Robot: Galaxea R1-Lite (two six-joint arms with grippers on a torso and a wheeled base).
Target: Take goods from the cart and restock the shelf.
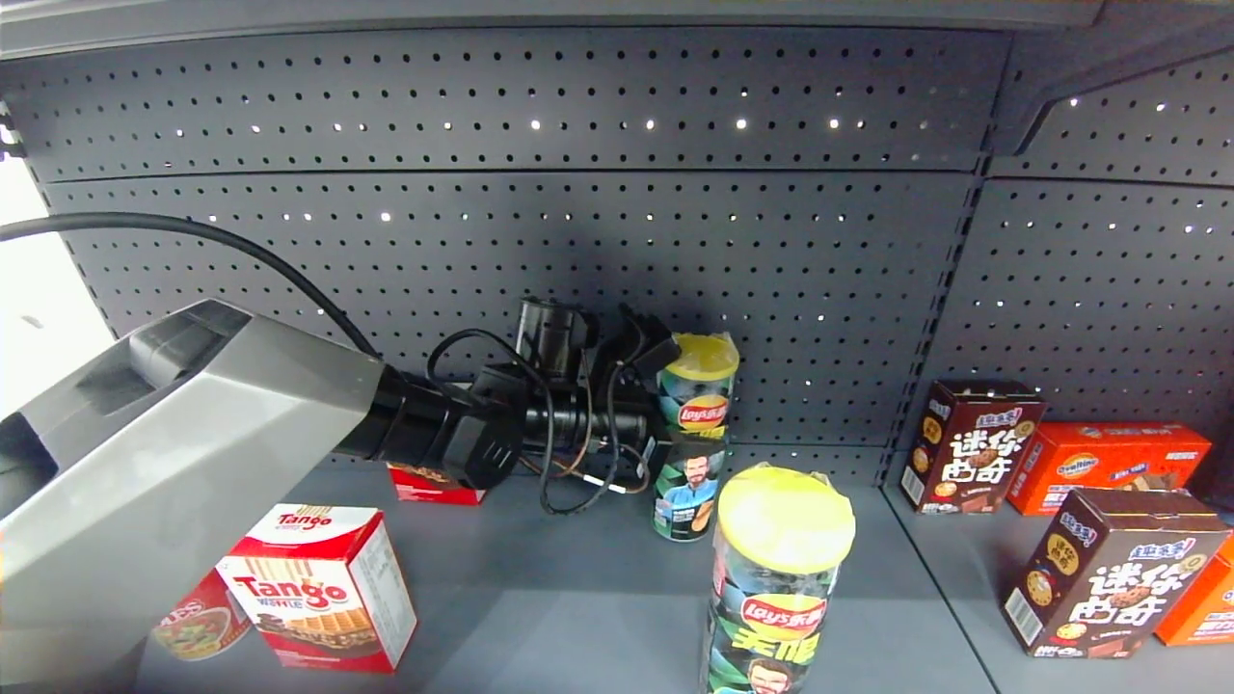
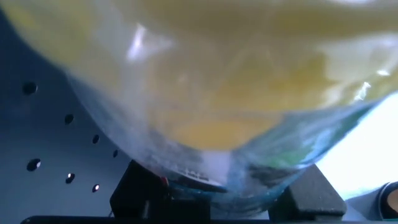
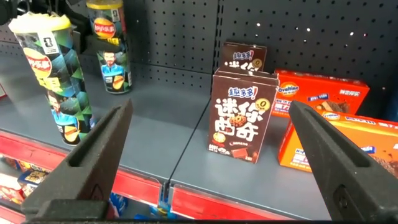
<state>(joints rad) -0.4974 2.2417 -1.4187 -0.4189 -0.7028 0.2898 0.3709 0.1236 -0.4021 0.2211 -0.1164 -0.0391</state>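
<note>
Left gripper (image 1: 663, 387) is clamped around the middle of the chip can (image 1: 689, 482) at the back of the shelf (image 1: 578, 598), right gripper (image 3: 208, 115) gaping empty, so best seat the base flat, open fully, then draw straight back without nudging the front can (image 1: 776, 569).

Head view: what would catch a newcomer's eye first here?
The left tool, at the back of the shelf, is closed on the rear chip can, which stands upright by the pegboard. The front chip can, with the same yellow lid, stands nearer, and brown boxes and orange boxes sit to the right.
</note>
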